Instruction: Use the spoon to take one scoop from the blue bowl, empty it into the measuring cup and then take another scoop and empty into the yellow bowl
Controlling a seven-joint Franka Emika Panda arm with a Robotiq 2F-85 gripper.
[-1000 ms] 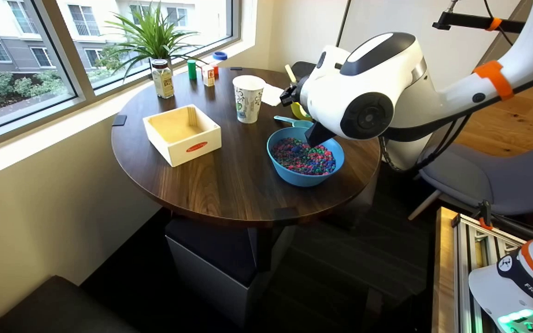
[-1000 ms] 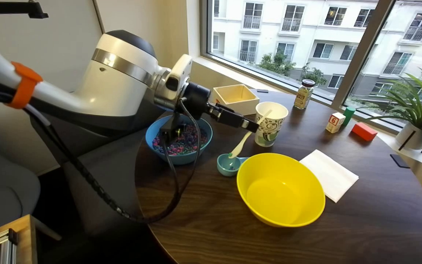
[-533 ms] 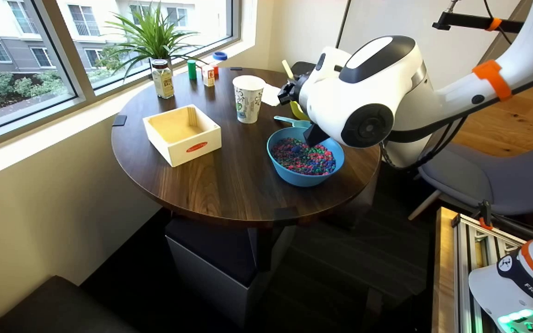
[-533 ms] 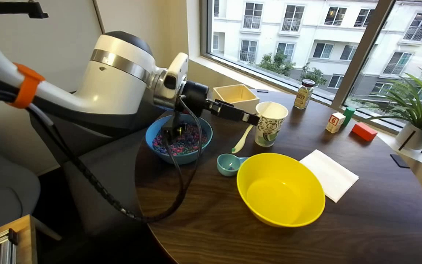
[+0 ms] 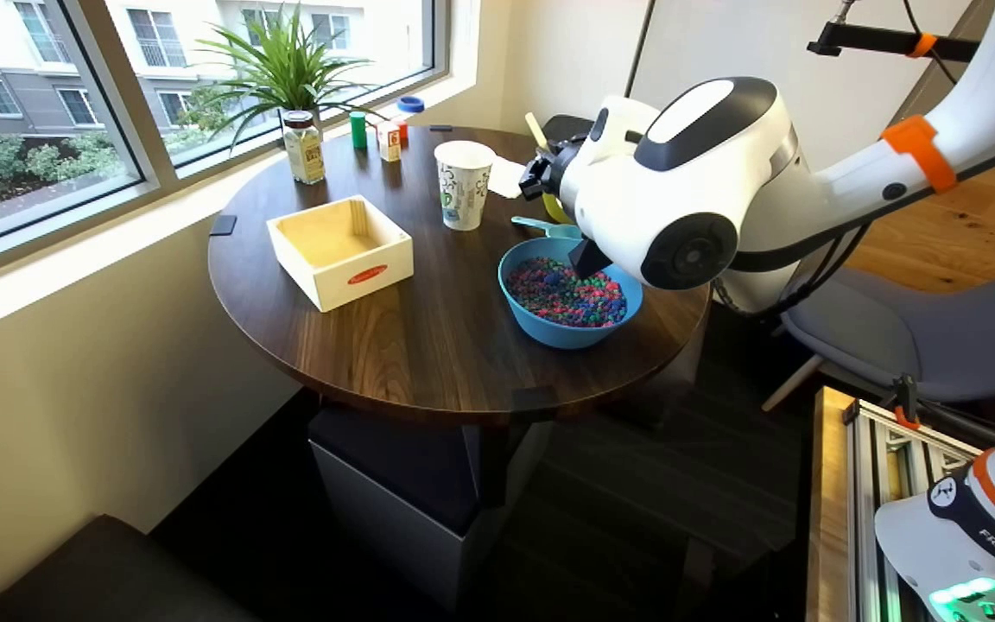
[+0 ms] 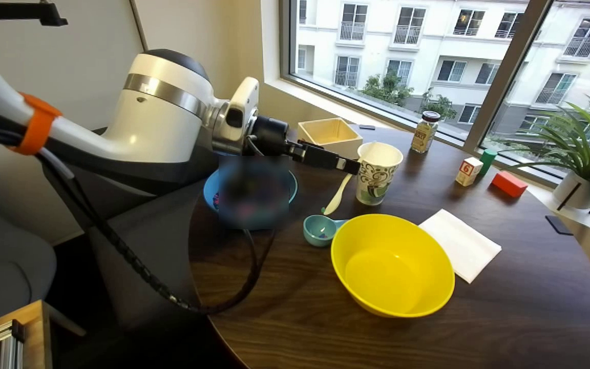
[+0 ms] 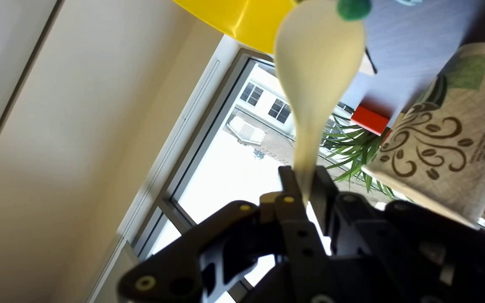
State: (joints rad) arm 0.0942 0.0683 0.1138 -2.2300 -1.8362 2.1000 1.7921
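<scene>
Two black fingers (image 7: 288, 181) of the gripper (image 7: 305, 179) are pinched together on the spoon (image 7: 316, 63), with only its thin handle between them. The spoon slants downward below the fingertips, and a green piece (image 7: 354, 8) sits at the edge of its scooping end.

In an exterior view a blurred patch covers most of the blue bowl (image 6: 210, 197), hiding what lies under it. The wrist view's top edge cuts through the yellow bowl (image 7: 259, 23), and its right edge cuts off part of the paper cup (image 7: 432, 143). In an exterior view the arm (image 5: 705, 164) and the gripper hide most of the yellow bowl, along with the spoon's low end.

The measuring cup (image 6: 314, 225) stands on the table (image 6: 295, 307) below the gripper, near the spoon's low end, with a few pieces (image 6: 323, 236) inside; whether it is directly under the spoon I cannot tell. The blue bowl, holding many coloured pieces (image 5: 562, 294), lies lower than the gripper, back toward the arm. The yellow bowl lies lower too, on the opposite side of the measuring cup. Ahead of the fingertips, near but apart, stands the paper cup.
</scene>
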